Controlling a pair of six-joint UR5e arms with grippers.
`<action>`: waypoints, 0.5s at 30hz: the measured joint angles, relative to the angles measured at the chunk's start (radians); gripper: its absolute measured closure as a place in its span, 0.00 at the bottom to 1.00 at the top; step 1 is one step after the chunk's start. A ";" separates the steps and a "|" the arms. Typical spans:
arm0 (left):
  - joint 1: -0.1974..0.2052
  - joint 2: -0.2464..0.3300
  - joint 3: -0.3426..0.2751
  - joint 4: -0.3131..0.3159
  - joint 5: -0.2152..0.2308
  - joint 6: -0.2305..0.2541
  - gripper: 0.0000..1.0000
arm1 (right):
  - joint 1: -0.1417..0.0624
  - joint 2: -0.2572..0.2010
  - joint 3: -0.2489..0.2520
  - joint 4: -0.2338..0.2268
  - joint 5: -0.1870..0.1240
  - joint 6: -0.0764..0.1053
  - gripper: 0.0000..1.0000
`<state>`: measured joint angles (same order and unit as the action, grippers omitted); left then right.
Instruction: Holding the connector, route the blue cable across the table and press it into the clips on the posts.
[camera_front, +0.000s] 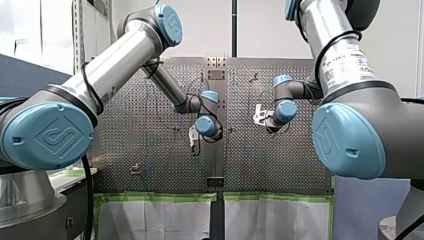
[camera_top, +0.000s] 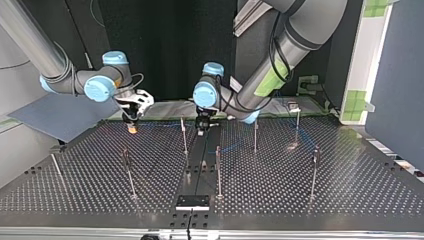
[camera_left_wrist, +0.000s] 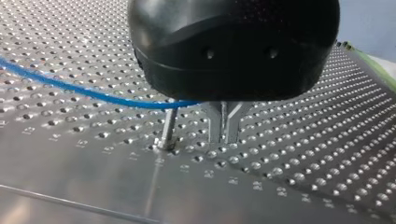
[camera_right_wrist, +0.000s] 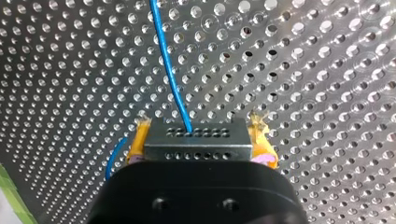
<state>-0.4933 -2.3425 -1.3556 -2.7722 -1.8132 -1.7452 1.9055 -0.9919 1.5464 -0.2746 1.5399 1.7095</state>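
Right end effector (camera_right_wrist: 200, 128) clamping a grey perforated metal connector (camera_right_wrist: 196, 140), thin blue cable (camera_right_wrist: 168, 70) running from it; left end effector (camera_left_wrist: 224, 135), fingers sitting together, hovering beside a slim metal post (camera_left_wrist: 168, 128)

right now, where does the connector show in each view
Right wrist view: connector between the yellow pads, centre.
Top view: in my right hand at the view's left, too small to make out.
Front view: that hand is right of centre; connector hidden.
Left wrist view: not in it.
Shared landmark: the blue cable.
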 joint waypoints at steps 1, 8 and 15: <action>-0.001 0.000 0.003 -0.005 0.000 0.002 0.67 | -0.002 0.000 -0.001 0.000 -0.004 -0.005 1.00; -0.010 0.001 0.007 -0.059 -0.005 0.019 0.04 | -0.011 0.000 -0.020 0.001 -0.051 -0.036 1.00; -0.028 0.019 0.002 -0.126 -0.056 0.053 0.00 | -0.012 0.000 -0.027 0.001 -0.074 -0.052 1.00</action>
<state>-0.5211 -2.3235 -1.3539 -2.8985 -1.8690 -1.6924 1.8939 -0.9915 1.5199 -0.2732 1.4661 1.6574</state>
